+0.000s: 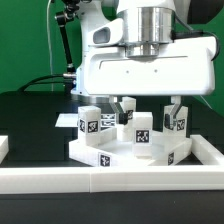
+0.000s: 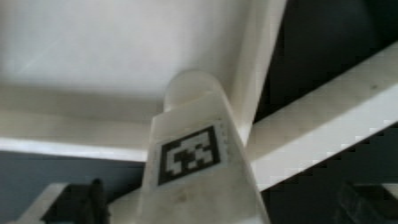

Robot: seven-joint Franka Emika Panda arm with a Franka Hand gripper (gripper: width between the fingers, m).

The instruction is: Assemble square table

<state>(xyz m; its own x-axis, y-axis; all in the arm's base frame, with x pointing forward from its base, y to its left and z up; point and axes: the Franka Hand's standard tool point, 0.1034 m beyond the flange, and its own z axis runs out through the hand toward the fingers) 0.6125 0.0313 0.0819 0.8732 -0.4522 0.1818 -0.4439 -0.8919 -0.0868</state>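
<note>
- The square slab [image 1: 125, 150] lies flat on the black table [image 1: 35, 110], raised rim upward, one corner turned toward the exterior camera, so its sides run on the diagonal.
- Four white legs stand on or in the slab, long axes upright: one at the exterior view's left [image 1: 88, 122], one near the front [image 1: 142, 132], one at the right [image 1: 176, 120], and a fourth [image 1: 128, 115] farther back under the arm, only partly visible.
- Each leg shows a black-and-white tag on a side face; a tag also shows on the slab's front edge.
- The long white border wall [image 1: 110, 180] runs across the foreground just in front of the slab's near corner, and turns back along the exterior view's right, close beside that corner of the slab. To the far left a white border piece stands at the view's edge, and a flat white plate lies behind the slab's left side.
- The hand [image 1: 147, 105] hangs over the middle of the slab; two dark fingers [image 1: 120, 105] reach down among the legs.
- In the wrist view one tagged leg [image 2: 192, 150] fills the middle, long axis running away from the camera, with the slab's pale surface [image 2: 89, 60] and rim behind it.
- Whether the fingers are pressed on a leg or merely beside it I cannot tell.
</note>
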